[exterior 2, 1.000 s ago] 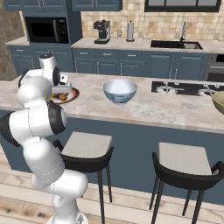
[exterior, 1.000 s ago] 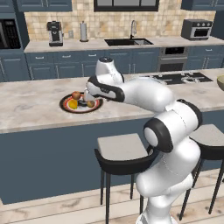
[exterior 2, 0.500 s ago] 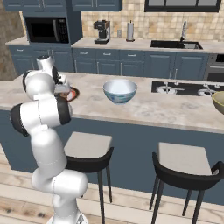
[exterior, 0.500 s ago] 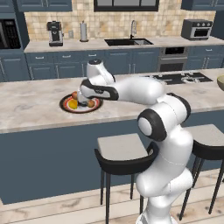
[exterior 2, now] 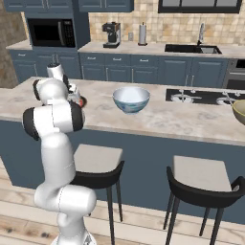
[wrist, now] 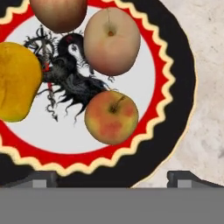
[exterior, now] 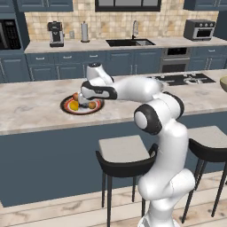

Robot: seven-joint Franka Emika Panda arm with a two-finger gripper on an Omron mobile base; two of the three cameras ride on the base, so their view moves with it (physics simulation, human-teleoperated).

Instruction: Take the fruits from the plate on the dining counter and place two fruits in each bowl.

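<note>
The jaws are wide open above the plate (wrist: 175,144). The small apple (wrist: 111,117) looks hard, smooth and roly; gripping its round middle should work best.

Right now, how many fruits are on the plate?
4 on the plate: yellow fruit left, brownish fruit at top edge, pale peach-coloured fruit upper middle, red-yellow apple nearest the fingertips.

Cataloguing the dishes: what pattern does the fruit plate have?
Plate: black rim, scalloped red ring, white centre with black markings; clearest in the hand view.
</note>
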